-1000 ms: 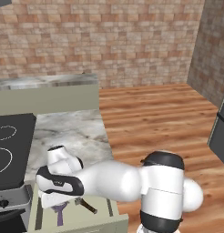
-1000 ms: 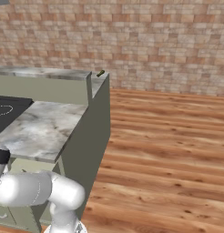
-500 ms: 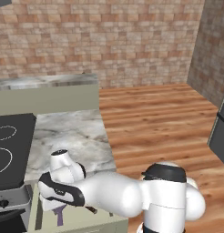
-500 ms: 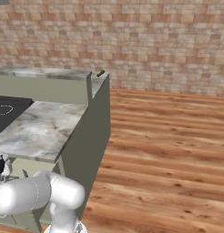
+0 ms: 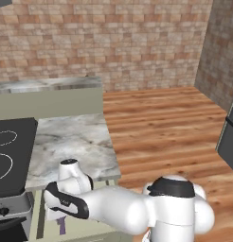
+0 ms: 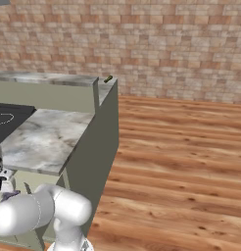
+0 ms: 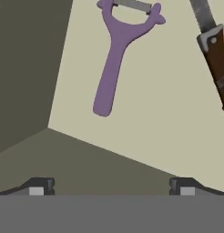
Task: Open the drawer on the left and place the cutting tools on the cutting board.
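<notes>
No readable text, label, brand, number or sign for you here. Purple peeler (image 7: 114, 59), knife (image 7: 214, 50), drawer (image 7: 145, 113), stovetop (image 5: 9, 153), marble counter (image 5: 71, 142), brick wall (image 5: 113, 42): all unmarked.

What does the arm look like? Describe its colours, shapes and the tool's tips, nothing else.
The arm is glossy white, built of rounded tubular links, with dark grey-black joint bands and a black cap on its bulky base joint. The wrist carries a dark panel. The tool shows two small dark tips with light grey pads. No cables visible.
</notes>
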